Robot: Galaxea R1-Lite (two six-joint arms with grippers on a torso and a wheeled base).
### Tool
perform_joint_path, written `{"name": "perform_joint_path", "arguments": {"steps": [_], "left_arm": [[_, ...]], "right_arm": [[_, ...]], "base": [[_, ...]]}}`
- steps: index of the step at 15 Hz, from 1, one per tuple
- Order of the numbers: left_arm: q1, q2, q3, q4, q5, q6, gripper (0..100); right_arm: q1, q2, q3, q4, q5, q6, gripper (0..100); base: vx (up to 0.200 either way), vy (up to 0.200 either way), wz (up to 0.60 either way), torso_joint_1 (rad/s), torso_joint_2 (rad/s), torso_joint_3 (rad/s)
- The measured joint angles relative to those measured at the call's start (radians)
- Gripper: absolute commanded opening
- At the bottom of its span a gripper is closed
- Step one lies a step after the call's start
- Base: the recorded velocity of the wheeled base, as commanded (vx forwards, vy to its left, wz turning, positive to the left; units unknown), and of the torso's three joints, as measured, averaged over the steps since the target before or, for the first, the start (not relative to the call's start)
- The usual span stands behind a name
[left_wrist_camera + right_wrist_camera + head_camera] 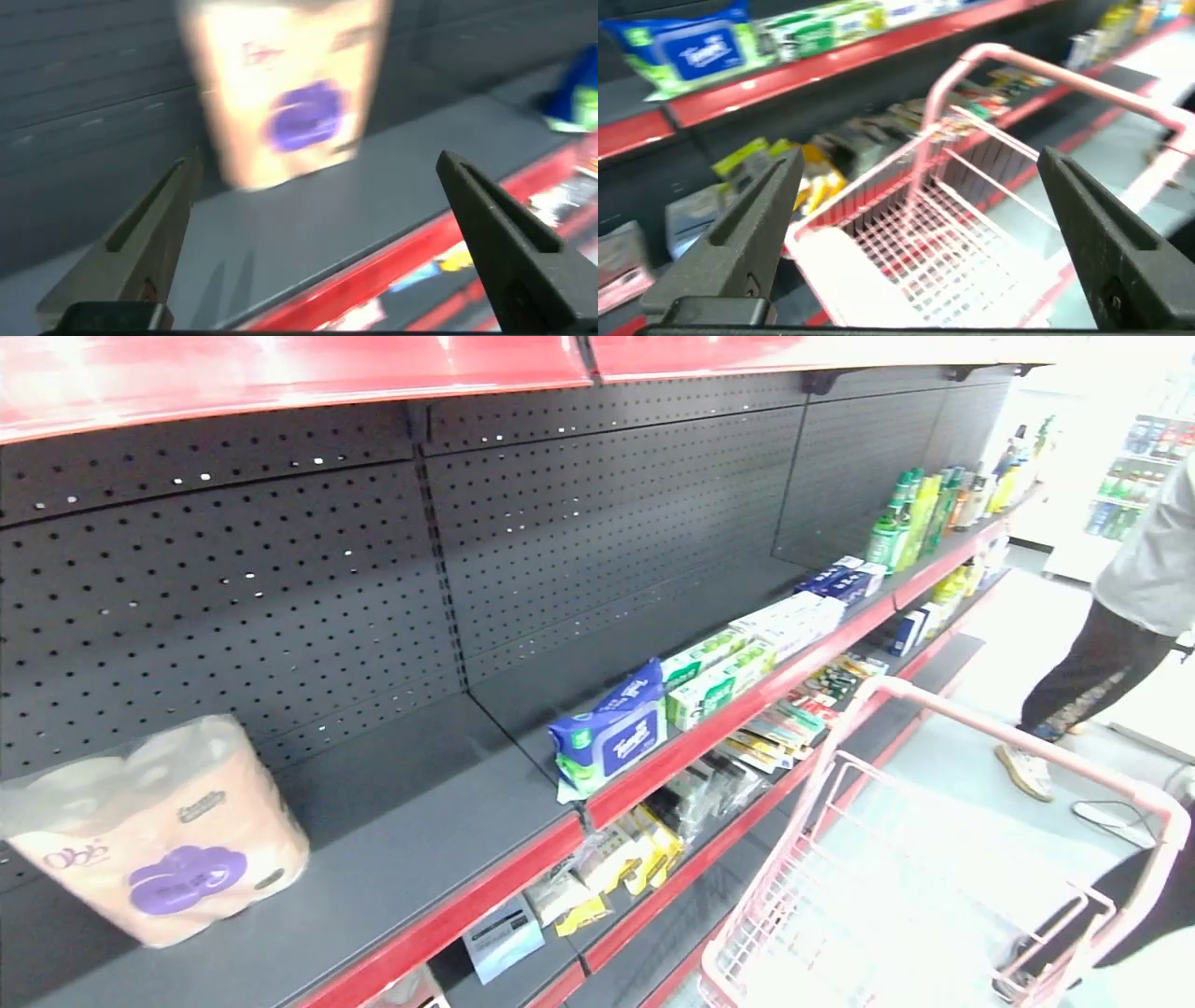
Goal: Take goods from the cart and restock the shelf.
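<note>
A peach pack of toilet rolls (154, 831) with a purple label stands on the dark shelf (411, 859) at the far left. In the left wrist view the same pack (290, 89) stands upright beyond my left gripper (322, 233), which is open and holds nothing. The pink wire cart (924, 859) stands at the lower right, its basket looking bare. My right gripper (924, 233) is open and points toward the cart (952, 224), nothing between its fingers. A blue pack of wipes (611, 728) lies near the shelf's front edge.
Green and white boxes (719, 677) and bottles (910, 513) line the shelf further right. Lower shelves (653, 840) hold small packets. A wide bare stretch of shelf lies between the toilet rolls and the wipes. A person (1111, 635) stands in the aisle beyond the cart.
</note>
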Motion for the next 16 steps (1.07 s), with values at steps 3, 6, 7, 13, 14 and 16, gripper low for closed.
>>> {"name": "perform_joint_path", "arguments": {"steps": [3, 6, 7, 13, 14, 16], "left_arm": [[0.000, 0.000, 0.000, -0.001, 0.000, 0.000, 100], [0.000, 0.000, 0.000, -0.001, 0.000, 0.000, 100], [0.000, 0.000, 0.000, 0.000, -0.001, 0.000, 100], [0.000, 0.000, 0.000, 0.000, 0.000, 0.000, 100], [-0.001, 0.000, 0.000, 0.000, 0.000, -0.001, 100], [0.000, 0.000, 0.000, 0.000, 0.000, -0.001, 100]], "right_arm": [[0.000, 0.000, 0.000, 0.000, 0.000, 0.000, 100], [0.000, 0.000, 0.000, 0.001, 0.000, 0.000, 100], [0.000, 0.000, 0.000, 0.000, 0.000, 0.000, 100], [-0.001, 0.005, -0.001, 0.000, 0.001, -0.006, 100], [0.000, 0.016, -0.020, 0.000, 0.009, -0.005, 100], [0.008, 0.101, -0.134, -0.003, 0.017, 0.038, 100]], "base": [[0.000, 0.000, -0.60, 0.002, 0.00, 0.002], [0.000, 0.000, -0.20, 0.001, 0.00, 0.001], [0.000, 0.000, 0.00, 0.000, 0.00, 0.000], [0.000, 0.000, 0.00, 0.000, 0.00, 0.000], [0.000, 0.000, 0.00, 0.000, 0.00, 0.000], [0.000, 0.000, 0.00, 0.000, 0.00, 0.000]]}}
